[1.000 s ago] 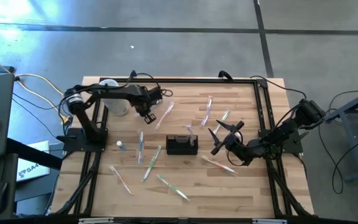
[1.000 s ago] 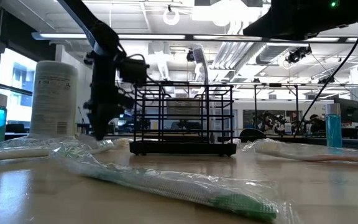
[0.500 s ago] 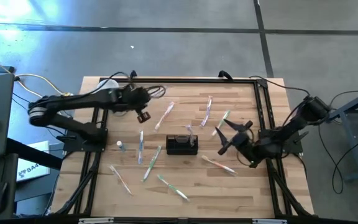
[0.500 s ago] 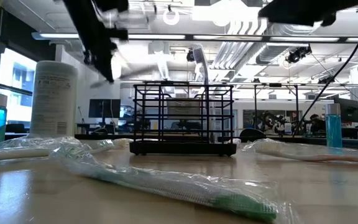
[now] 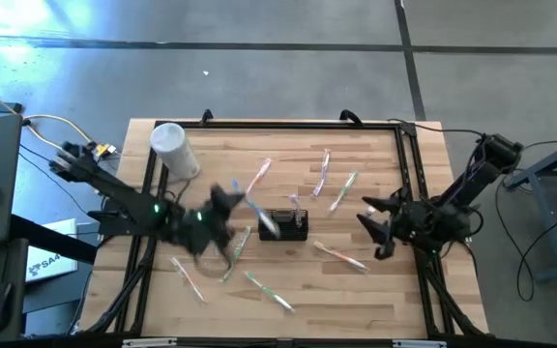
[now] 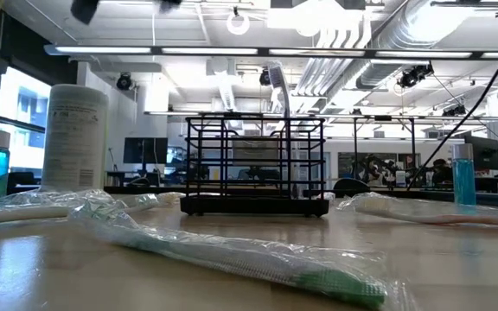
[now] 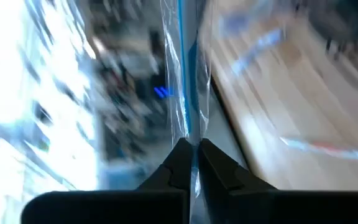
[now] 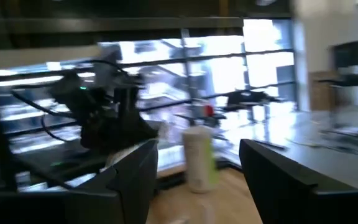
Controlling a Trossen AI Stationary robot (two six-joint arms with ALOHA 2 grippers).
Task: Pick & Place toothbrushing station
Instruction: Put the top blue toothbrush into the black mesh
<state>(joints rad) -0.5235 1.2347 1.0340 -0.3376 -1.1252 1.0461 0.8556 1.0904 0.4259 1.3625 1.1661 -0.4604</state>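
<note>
Comparing with a second ago, we find the left pincer (image 5: 228, 205) lifted higher, still just left of the toothbrushing station (image 5: 283, 225), clamped on a wrapped toothbrush (image 7: 184, 74). We judge a drop into the station, standing mid-table, is near. Farther right, the right pincer (image 5: 375, 230) has drawn back toward the table edge, open and empty.

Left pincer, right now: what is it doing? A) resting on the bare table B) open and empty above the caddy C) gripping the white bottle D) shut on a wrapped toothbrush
D: in the left wrist view the left pincer has its fingers pinched together on a clear-wrapped toothbrush, which sticks out ahead of them.
</note>
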